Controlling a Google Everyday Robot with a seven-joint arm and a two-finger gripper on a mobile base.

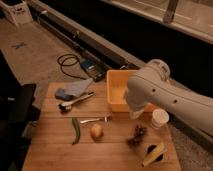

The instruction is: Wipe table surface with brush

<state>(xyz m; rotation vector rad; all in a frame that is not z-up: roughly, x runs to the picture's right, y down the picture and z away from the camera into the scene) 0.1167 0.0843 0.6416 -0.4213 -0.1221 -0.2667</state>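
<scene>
We found the gripper (135, 112) hanging with jaws spread and empty by the front wall of the yellow bin (111, 95), well apart from the brush (76, 101), which lay on the table surface (50, 145) beside the cloth (72, 90), handle free for a grasp.

My gripper (134, 112) hangs at the yellow bin's (114, 85) front wall, and the white arm (172, 100) blocks the right side. A white cup (160, 119) stands close on its right. Leftward I see the metal utensil (94, 120), a green pod (76, 131) and the brush (75, 102) in the way. The table surface (47, 150) is open at the near left.
</scene>
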